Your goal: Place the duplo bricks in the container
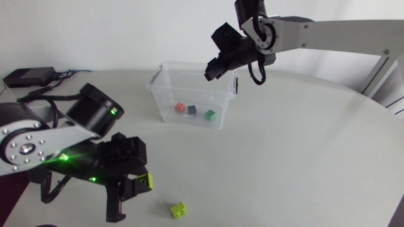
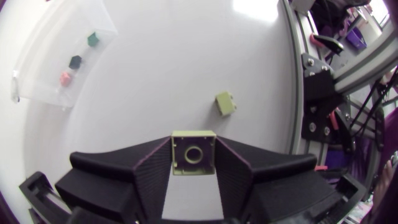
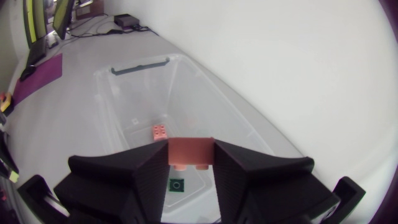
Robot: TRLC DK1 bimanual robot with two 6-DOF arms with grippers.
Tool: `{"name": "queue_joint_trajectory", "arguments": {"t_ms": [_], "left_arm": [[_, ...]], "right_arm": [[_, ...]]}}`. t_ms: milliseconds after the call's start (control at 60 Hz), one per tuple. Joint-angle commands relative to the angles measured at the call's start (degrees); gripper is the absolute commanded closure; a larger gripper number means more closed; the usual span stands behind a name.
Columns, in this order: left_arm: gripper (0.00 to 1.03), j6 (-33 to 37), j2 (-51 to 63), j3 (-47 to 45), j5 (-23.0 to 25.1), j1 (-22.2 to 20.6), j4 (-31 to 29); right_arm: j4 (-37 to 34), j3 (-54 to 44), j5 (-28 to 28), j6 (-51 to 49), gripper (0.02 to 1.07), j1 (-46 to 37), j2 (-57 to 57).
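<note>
Inside the container (image 1: 165,94) three bricks (image 1: 191,110) already lie, while the right gripper (image 1: 209,74) hangs above it clamped on a salmon brick (image 3: 190,152), the left gripper (image 1: 129,192) pinches a lime brick (image 2: 193,152), and a second lime brick (image 1: 178,209) waits on the table (image 1: 303,157).

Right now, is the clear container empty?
No, a red duplo brick, a dark blue duplo brick and a green duplo brick lie on the floor of the clear container.
</note>
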Motion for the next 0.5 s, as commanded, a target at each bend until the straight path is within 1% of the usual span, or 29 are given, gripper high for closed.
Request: {"name": "queue_joint_trajectory", "arguments": {"t_ms": [0,33,83,183,233,350,483], "left_arm": [[0.78,1.50,-0.71,3.34,0.83,2.10,-1.07],[0.79,1.50,-0.62,4.84,1.44,3.51,-0.89],[0.78,1.41,-0.27,6.33,1.79,4.65,-0.37],[0.78,1.06,1.05,9.14,2.58,6.41,0.69],[0.78,-0.26,1.84,10.46,2.94,7.55,3.06],[0.78,-2.01,4.74,14.06,3.55,9.57,6.93],[0.78,-4.47,8.52,17.05,4.08,11.95,11.50]], "right_arm": [[1.27,2.35,0.61,1.23,0.79,-0.63,2.93],[1.45,3.05,1.05,1.23,0.72,-0.55,3.72],[1.36,4.11,1.93,1.14,0.56,-0.63,4.78],[0.31,6.57,2.55,1.14,0.16,-0.90,6.71],[-0.13,7.01,2.72,1.23,0.08,-0.99,6.89],[-0.13,5.95,2.72,1.23,0.07,-1.16,5.22],[-0.05,1.38,2.63,1.05,0.07,-1.25,0.74]]}}
